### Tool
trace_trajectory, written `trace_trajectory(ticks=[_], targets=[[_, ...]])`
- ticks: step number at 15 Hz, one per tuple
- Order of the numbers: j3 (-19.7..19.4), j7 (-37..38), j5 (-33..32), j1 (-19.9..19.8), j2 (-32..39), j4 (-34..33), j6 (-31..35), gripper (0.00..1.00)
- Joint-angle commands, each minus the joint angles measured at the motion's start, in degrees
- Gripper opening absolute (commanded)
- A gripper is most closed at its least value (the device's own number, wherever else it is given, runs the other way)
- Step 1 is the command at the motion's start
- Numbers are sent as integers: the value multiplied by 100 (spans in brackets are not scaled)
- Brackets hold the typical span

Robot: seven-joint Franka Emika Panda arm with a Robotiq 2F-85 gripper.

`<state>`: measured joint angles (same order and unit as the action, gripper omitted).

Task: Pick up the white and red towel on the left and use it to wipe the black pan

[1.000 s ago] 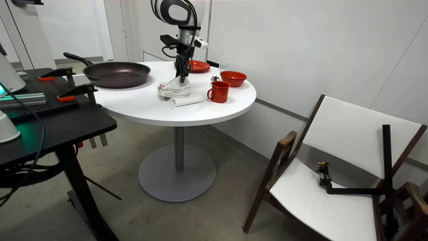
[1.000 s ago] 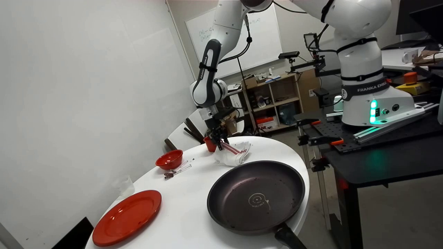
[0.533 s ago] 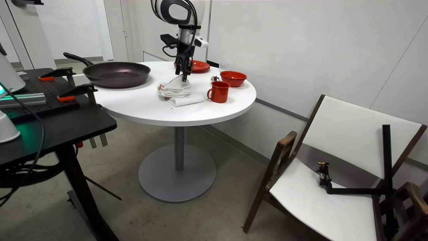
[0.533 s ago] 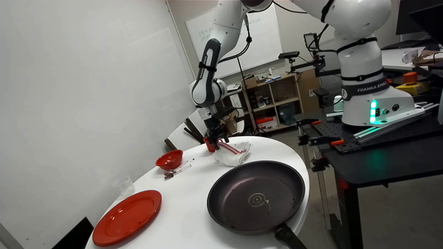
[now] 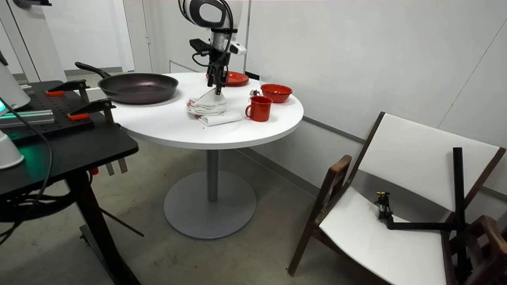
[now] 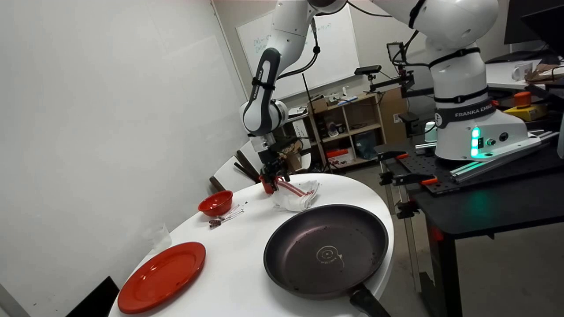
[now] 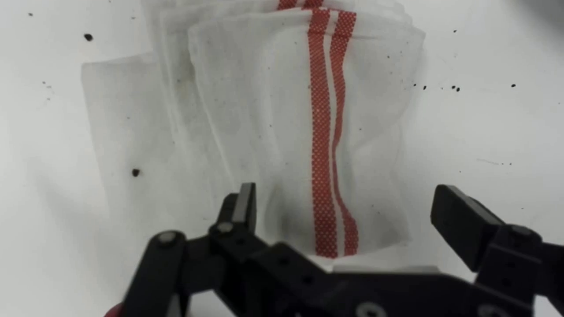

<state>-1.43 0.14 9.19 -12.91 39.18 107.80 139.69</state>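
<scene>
Your gripper (image 7: 343,198) has its fingers spread wide, the striped towel (image 7: 269,97) showing between them; that towel lies folded on the round table (image 5: 162,126), partly over a flat white cloth (image 5: 223,119); the pan (image 5: 138,88) and the mug (image 5: 261,109) sit near it.

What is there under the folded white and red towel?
A flatter white cloth sticks out from beneath the folded towel, on the side nearer the red mug. Its covered part, and anything else beneath the towel, cannot be seen.
</scene>
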Motion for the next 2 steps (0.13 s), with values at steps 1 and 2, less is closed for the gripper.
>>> trace_trajectory(ticks=[1, 2], targets=[[-59, -36, 55, 53, 8, -22, -24, 100], [-59, -35, 57, 52, 7, -22, -24, 100]])
